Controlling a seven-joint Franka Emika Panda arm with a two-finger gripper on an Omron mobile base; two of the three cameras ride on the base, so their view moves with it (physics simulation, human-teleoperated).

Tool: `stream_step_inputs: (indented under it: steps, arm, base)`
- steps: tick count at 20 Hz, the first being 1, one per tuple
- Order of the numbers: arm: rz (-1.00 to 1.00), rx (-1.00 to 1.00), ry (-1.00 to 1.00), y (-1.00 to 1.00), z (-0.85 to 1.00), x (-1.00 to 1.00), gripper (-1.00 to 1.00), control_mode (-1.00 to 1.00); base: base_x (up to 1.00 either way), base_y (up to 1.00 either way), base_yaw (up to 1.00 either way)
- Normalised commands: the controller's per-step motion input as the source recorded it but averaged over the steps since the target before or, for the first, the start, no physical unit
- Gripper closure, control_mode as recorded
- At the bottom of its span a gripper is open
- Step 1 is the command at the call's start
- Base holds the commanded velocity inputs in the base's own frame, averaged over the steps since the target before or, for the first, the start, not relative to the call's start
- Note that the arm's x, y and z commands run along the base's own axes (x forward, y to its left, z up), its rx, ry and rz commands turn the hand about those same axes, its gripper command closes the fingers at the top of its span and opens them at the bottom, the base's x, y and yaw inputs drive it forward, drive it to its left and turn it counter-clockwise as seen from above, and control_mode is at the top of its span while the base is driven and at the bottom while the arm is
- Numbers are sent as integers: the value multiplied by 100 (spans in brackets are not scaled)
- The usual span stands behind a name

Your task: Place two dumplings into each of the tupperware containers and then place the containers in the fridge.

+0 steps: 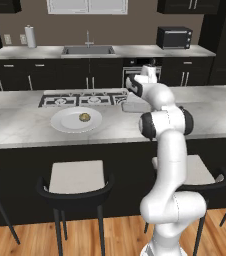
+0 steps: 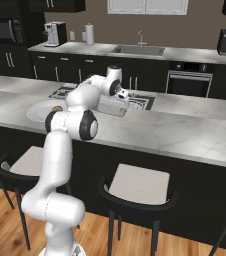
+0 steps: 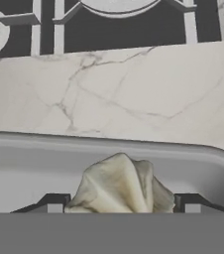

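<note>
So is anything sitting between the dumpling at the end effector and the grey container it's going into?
Nothing visible. In the hand view the dumpling sits between the two fingertips of the end effector, directly over the inside of the clear greyish container. The floor of the tub around it looks bare, with only its rim and marble counter beyond.

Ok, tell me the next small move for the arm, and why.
Probably lift the end effector straight up: its jaws stand wide on either side of a dumpling lying inside the grey container, so it looks released. One more waits on the plate.
</note>
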Motion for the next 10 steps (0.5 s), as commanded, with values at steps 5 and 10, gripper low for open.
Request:
stream_step_inputs:
  steps: [5,10]
  arm:
    - [10,-3,0,0,-1,0,-100,-100]
    - [2,0,0,-1,0,-20,-100,-100]
  base:
    - [0,0,0]
    - [0,0,0]
